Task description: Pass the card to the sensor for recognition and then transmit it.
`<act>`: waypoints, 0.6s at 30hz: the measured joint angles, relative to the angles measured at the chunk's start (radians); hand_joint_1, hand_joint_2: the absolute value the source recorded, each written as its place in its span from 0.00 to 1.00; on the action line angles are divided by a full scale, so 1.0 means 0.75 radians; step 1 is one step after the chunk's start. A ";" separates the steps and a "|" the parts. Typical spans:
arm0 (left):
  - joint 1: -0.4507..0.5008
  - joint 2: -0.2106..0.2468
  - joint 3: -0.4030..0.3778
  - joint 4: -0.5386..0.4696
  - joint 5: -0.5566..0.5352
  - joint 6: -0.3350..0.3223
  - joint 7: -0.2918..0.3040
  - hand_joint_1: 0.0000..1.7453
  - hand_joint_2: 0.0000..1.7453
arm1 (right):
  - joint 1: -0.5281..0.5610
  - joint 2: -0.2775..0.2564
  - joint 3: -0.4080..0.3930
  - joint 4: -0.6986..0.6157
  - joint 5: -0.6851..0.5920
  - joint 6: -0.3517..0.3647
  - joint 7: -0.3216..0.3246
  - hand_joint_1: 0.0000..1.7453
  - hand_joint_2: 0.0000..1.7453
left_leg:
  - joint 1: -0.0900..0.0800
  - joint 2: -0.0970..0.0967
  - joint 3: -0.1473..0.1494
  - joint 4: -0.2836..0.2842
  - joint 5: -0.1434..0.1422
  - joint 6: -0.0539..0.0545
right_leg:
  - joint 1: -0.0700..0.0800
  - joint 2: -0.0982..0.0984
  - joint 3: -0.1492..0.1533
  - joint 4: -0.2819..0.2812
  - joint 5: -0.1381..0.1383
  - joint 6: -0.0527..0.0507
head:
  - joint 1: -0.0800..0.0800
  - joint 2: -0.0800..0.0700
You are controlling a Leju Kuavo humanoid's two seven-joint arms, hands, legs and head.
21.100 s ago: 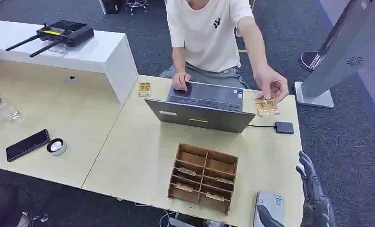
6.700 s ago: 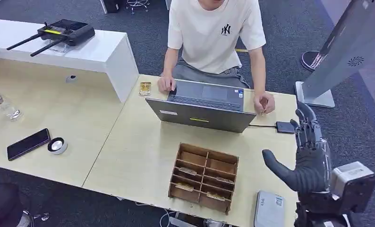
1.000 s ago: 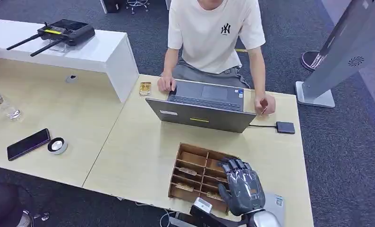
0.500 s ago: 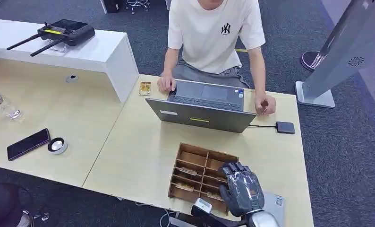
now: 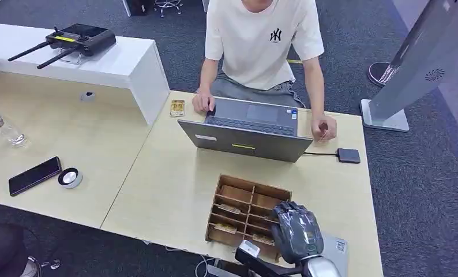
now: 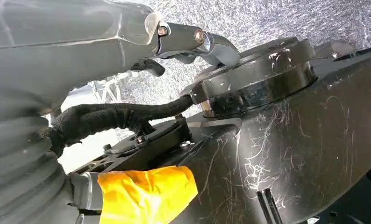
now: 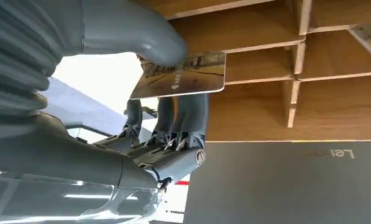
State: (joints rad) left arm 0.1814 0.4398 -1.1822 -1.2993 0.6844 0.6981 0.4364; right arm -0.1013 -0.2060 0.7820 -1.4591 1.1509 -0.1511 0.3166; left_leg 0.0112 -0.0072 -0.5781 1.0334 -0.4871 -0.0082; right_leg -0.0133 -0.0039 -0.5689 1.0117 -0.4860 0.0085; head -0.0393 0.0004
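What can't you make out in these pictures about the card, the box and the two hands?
- Head view: the card is hidden under the right hand, which also covers the near right compartments of the wooden box.
- Right wrist view: the card shows, but its print is too blurred to read; the thumb covers one corner.
- Left wrist view: the left hand's fingers are too little seen to tell open from closed.

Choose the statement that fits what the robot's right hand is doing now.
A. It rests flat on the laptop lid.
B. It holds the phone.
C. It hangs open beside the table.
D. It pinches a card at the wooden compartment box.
D: the right hand pinches a card between thumb and fingers, right by the wooden compartment box.
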 joint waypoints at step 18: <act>-0.010 0.000 -0.010 0.000 -0.013 0.000 0.018 0.00 1.00 | 0.004 0.013 -0.020 0.003 0.004 0.001 0.001 0.79 1.00 | 0.000 0.000 0.000 0.000 0.000 0.000 | 0.000 0.000 0.000 0.000 0.000 0.000 | 0.000 0.000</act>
State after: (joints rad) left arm 0.1736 0.4398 -1.1894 -1.2993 0.6748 0.6981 0.4498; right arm -0.0981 -0.1961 0.7671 -1.4572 1.1536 -0.1507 0.3174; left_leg 0.0111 -0.0072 -0.5781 1.0334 -0.4871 -0.0082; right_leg -0.0133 -0.0038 -0.5689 1.0117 -0.4860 0.0085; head -0.0393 0.0004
